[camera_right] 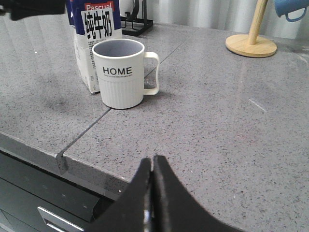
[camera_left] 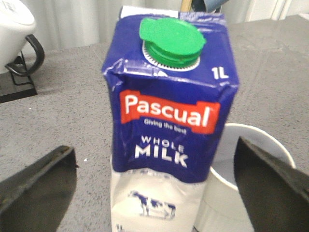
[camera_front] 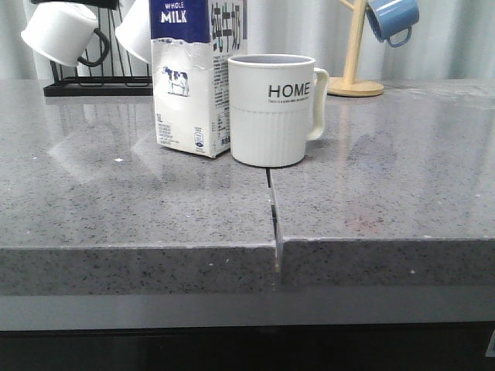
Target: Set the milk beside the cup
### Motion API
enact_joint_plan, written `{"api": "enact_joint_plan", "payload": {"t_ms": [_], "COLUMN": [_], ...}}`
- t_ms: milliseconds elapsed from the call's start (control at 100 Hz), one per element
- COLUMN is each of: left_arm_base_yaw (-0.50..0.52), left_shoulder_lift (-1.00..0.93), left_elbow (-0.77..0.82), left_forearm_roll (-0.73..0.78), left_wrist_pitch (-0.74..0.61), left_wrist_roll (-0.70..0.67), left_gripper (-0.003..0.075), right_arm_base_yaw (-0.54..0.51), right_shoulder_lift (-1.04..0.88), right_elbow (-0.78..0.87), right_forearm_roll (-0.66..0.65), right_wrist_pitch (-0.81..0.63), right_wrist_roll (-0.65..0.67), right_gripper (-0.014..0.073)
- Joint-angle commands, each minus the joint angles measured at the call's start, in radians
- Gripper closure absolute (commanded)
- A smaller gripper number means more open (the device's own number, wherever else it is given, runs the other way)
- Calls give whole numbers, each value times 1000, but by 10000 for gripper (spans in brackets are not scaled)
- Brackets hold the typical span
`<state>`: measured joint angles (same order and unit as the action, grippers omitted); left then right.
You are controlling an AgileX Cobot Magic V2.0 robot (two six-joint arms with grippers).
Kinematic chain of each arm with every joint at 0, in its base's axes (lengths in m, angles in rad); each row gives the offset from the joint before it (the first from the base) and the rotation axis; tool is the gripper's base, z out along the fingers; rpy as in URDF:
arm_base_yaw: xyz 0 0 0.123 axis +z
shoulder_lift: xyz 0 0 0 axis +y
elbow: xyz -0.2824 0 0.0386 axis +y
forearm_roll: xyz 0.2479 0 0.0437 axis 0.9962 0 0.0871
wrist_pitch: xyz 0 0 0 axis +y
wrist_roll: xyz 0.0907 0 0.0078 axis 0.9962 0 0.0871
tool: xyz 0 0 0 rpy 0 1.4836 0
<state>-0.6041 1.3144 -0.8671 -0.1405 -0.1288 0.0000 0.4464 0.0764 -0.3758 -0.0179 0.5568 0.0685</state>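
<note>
The milk (camera_front: 186, 85), a white carton with a blue top and a green cap, stands upright on the grey counter (camera_front: 387, 193). The white "HOME" cup (camera_front: 271, 108) stands just to its right, very close or touching. In the left wrist view my left gripper (camera_left: 153, 145) is open, its dark fingers (camera_left: 38, 188) spread wide either side of the milk (camera_left: 169, 121) and clear of it, one finger over the cup (camera_left: 227, 162). My right gripper (camera_right: 153, 159) is shut and empty over the counter near the front edge, well short of the cup (camera_right: 118, 72) and the milk (camera_right: 94, 38).
A black rack (camera_front: 93, 81) with white mugs (camera_front: 58, 35) stands at the back left. A wooden stand (camera_front: 354, 77) with a blue mug (camera_front: 393, 19) is at the back right. A seam (camera_front: 272, 209) runs from the cup to the front edge.
</note>
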Motion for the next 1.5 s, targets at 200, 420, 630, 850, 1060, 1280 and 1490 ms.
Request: {"api": "enact_joint_plan", "payload": {"t_ms": [200, 420, 630, 850, 1060, 1280, 1490], "left_arm_base_yaw": [54, 197, 352, 479, 544, 546, 546], "left_shoulder_lift": [-262, -431, -589, -750, -863, -1003, -1192], "left_elbow": [90, 120, 151, 205, 274, 426, 586], "left_forearm_roll": [60, 82, 93, 93, 93, 94, 94], "left_wrist_pitch": [57, 206, 336, 449, 485, 487, 457], "left_wrist_roll": [-8, -8, -8, -8, -8, -8, -8], "left_gripper": [629, 741, 741, 741, 741, 741, 741], "right_arm_base_yaw": [-1, -1, -1, -1, -1, -1, -1], "right_shoulder_lift": [11, 11, 11, 11, 11, 11, 11], "right_elbow": [-24, -24, -24, -24, -24, -24, -24], "right_forearm_roll": [4, 4, 4, 4, 4, 4, 4], "right_wrist_pitch": [-74, -74, -74, -74, -74, -74, -74], "right_wrist_roll": [0, 0, 0, 0, 0, 0, 0], "right_gripper": [610, 610, 610, 610, 610, 610, 610]}}
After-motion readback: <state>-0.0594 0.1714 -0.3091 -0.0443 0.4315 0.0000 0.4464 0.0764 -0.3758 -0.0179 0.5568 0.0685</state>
